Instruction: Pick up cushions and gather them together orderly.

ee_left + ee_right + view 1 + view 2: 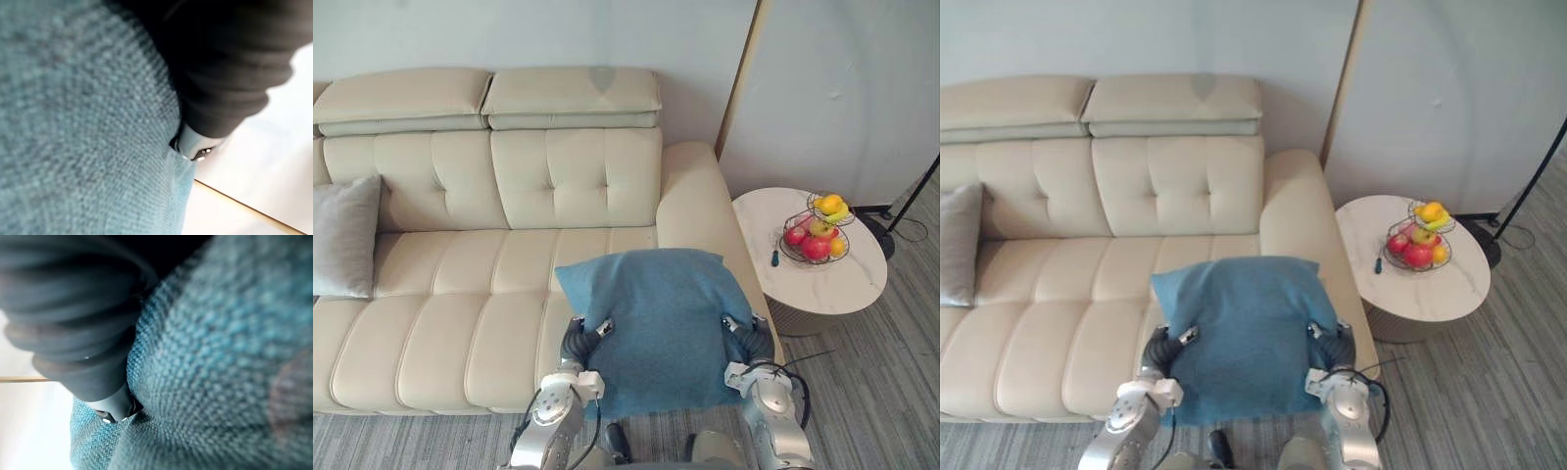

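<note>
You hold the square teal woven-fabric cushion (pixel 656 323) between both arms, above the right seat of the long cream leather sofa (pixel 460 294), and its broad face is turned up toward the head camera. The left robot hand (pixel 578 341) is against its left edge and the right robot hand (pixel 751 341) against its right edge, at about the same height. The cushion covers only the fingertips of each one, and they grip the fabric from the two sides. The pale grey soft cushion (pixel 344 235) leans on the backrest at the far left end of the sofa, well apart from the teal one. It lies to the left of both hands, so the left arm is nearer. In my judgement the coming move must go to the left, along the length of the sofa.
</note>
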